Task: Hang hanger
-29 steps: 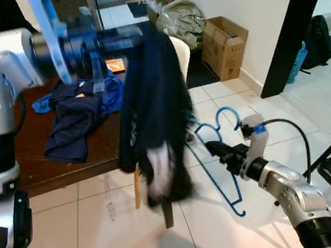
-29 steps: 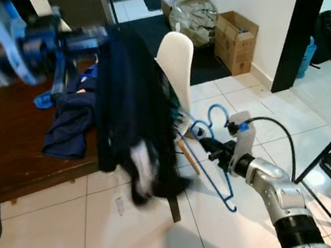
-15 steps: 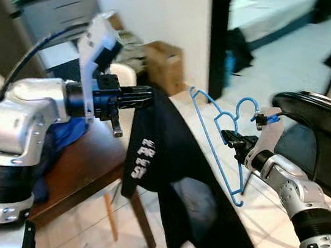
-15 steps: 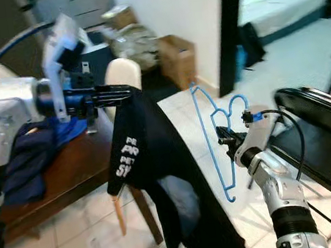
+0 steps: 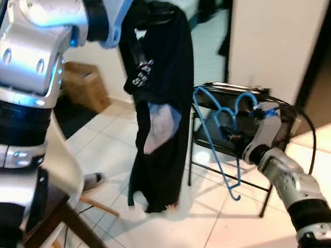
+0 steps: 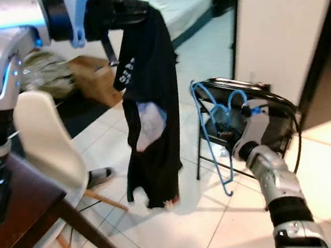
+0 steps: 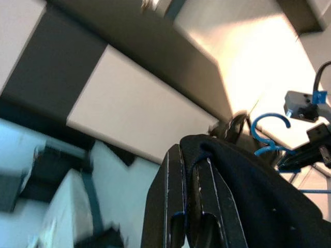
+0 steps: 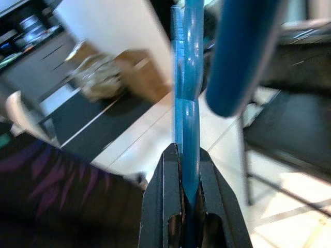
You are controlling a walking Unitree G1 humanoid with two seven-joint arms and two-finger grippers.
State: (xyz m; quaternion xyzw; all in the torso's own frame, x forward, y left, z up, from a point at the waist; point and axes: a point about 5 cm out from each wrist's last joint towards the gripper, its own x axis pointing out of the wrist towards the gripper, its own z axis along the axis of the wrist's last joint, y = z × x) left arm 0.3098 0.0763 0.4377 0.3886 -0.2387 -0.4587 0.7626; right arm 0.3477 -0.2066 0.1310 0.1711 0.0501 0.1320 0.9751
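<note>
Both head eyes look forward and down over the tiled floor (image 5: 185, 220). Each wrist camera sights closely along its own fingers. All four views share the blue hanger (image 6: 214, 139).

hanger (image 5: 216, 130): thin blue wire-like hanger with a curled hook at the top and a small upturned end at the bottom
hanger pose: held upright and at an angle to the head camera, hook uppermost, long side running down toward the floor
hanger place: right of centre in the scene, off the floor, in front of a black folding frame
hanger grip: pinched near its neck between the closed black fingers of the right gripper (image 8: 187, 217)
hanger neighbour: just right of a dark garment hanging from the raised left arm, apart from it
hanger in left wrist view: blue hook (image 7: 269, 132) visible beyond the dark cloth
</note>
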